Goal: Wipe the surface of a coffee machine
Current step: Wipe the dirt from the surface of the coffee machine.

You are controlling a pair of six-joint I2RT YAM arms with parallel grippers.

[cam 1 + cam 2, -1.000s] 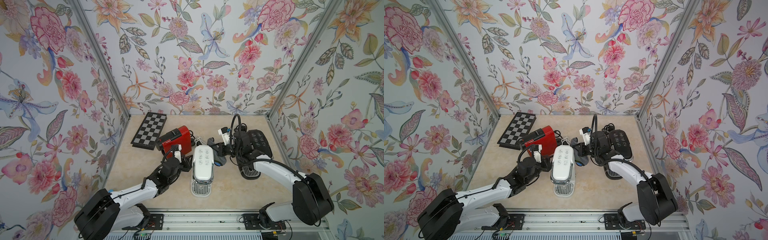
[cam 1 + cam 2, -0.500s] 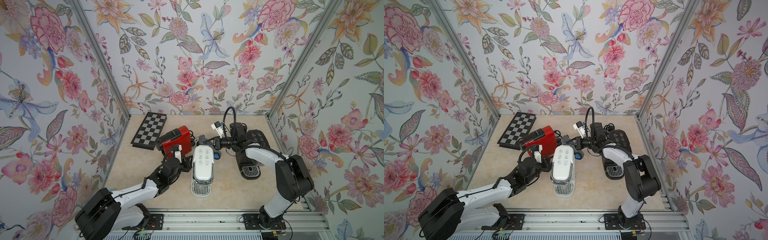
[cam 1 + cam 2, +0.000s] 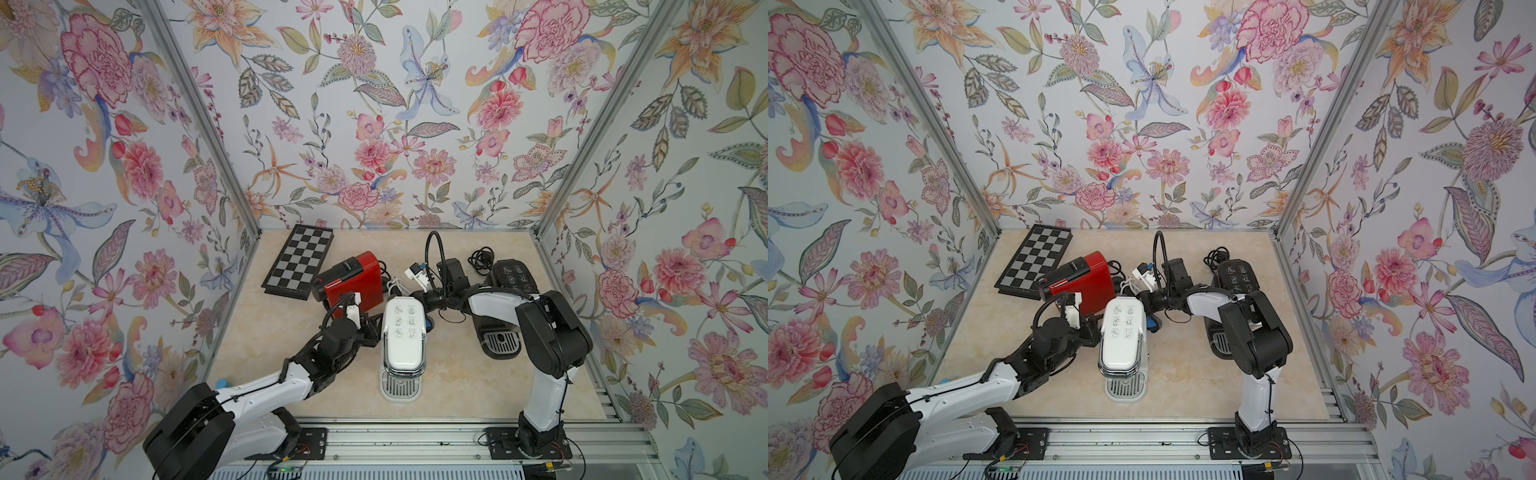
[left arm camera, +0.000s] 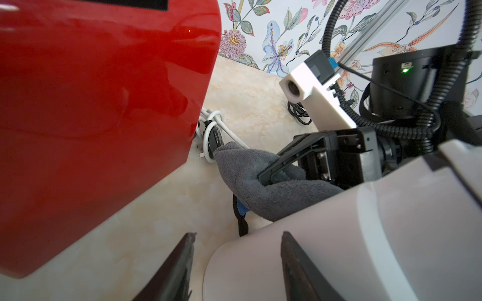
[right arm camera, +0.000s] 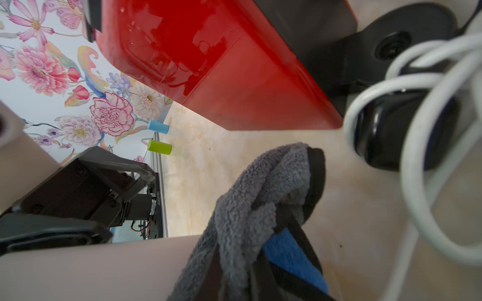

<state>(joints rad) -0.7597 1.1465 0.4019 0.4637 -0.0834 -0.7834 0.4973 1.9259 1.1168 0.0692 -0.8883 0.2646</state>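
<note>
A white coffee machine stands mid-table in both top views. My right gripper is at its rear end, shut on a grey cloth with a blue patch; the cloth lies against the machine's pale back. My left gripper sits at the machine's left side. In the left wrist view its fingers stand apart, and the machine's rounded edge lies between them with a gap on one side.
A red coffee machine stands close behind my left gripper, and a black one stands to the right with its drip tray. A chessboard lies at the back left. Coiled white cord lies behind the machines. A blue cylinder and a green one lie near the front left.
My right arm has swung from the white machine's right rear side round to its back end, carrying the cloth. The left arm has not moved.
</note>
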